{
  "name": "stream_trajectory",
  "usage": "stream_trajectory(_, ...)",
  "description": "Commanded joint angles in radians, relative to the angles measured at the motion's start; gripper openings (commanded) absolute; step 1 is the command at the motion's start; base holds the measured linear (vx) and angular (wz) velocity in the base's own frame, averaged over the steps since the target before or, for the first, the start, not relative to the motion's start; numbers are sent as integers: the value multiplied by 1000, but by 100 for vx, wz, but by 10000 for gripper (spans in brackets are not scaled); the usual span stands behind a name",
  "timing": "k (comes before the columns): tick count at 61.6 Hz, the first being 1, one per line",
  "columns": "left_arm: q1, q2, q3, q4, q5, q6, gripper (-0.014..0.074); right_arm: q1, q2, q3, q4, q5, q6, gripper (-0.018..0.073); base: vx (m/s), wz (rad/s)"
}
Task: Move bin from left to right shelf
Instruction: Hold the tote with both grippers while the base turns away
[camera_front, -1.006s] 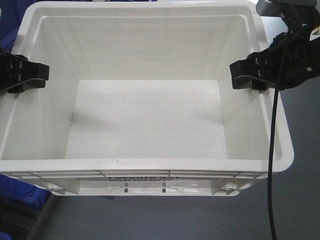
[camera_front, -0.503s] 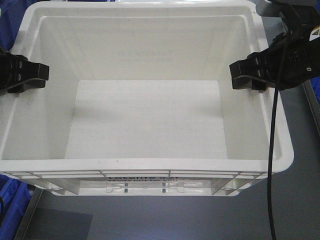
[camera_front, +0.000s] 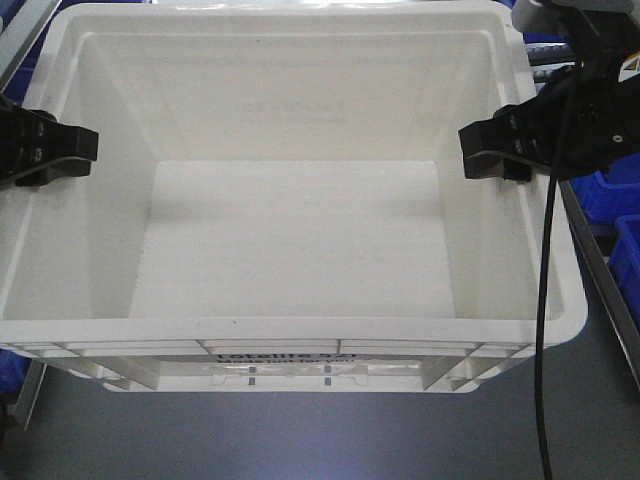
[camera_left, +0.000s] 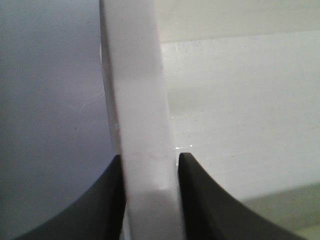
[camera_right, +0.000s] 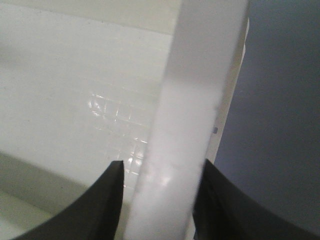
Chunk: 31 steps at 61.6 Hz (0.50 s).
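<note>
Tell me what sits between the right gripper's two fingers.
The bin's thick white rim, clamped by the right gripper; the right wrist view shows it.

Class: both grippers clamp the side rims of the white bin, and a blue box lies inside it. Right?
Not quite. The front view shows the white bin empty; the left gripper and right gripper do clamp its side rims.

Bright, even light washes out the white bin (camera_front: 300, 110); both wrist views are blurred close-up.
</note>
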Motion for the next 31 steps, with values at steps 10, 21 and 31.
stream_trajectory(10,-7,-44,-40,-39,-114,41,-5,-2,-36,-34,-3,-85,-11,-4,39,-30)
stream_trajectory(21,-7,-44,-40,-39,-114,41,-5,-2,-36,-34,-3,-85,-11,-4,39,-29)
stream_trajectory(31,-7,-44,-40,-39,-114,41,-5,-2,-36,-34,-3,-85,-11,-4,39,-27)
